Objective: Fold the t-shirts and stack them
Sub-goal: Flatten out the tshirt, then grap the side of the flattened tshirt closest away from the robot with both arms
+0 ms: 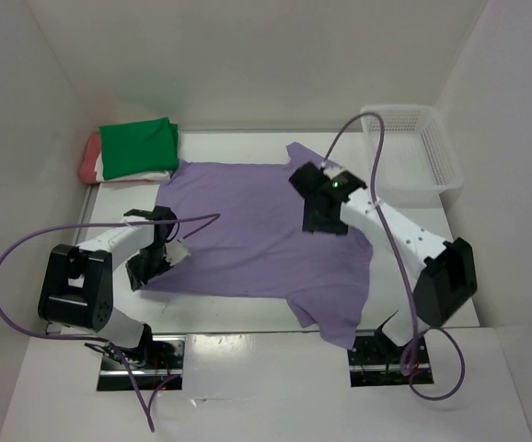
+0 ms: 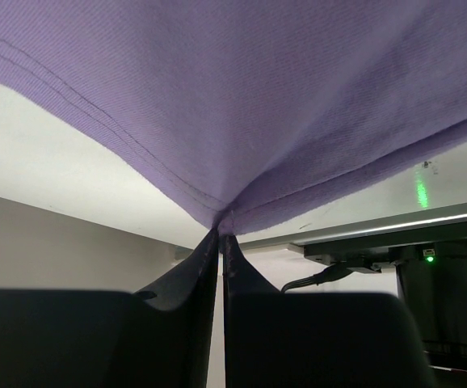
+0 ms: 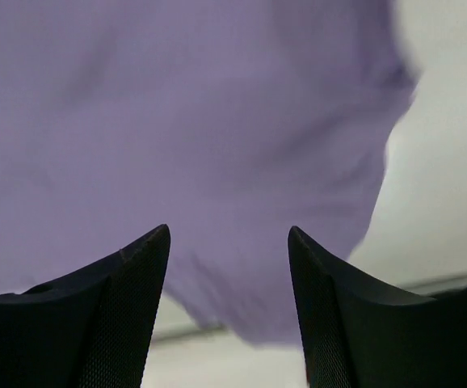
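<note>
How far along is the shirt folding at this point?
Done: green shirt folded atop white shirt and red shirt, far left. In hand: purple shirt lies spread; left end effector pinches its hem, right end effector open above it. Left: fold it, stack it.

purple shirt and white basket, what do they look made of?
Purple shirt: soft knit fabric, likely cotton jersey, matte; fine ribbed texture, a double-stitched hem, and it drapes in folds. Basket: probably rigid plastic, white, slightly glossy; thin moulded lattice walls that hold their shape.
</note>
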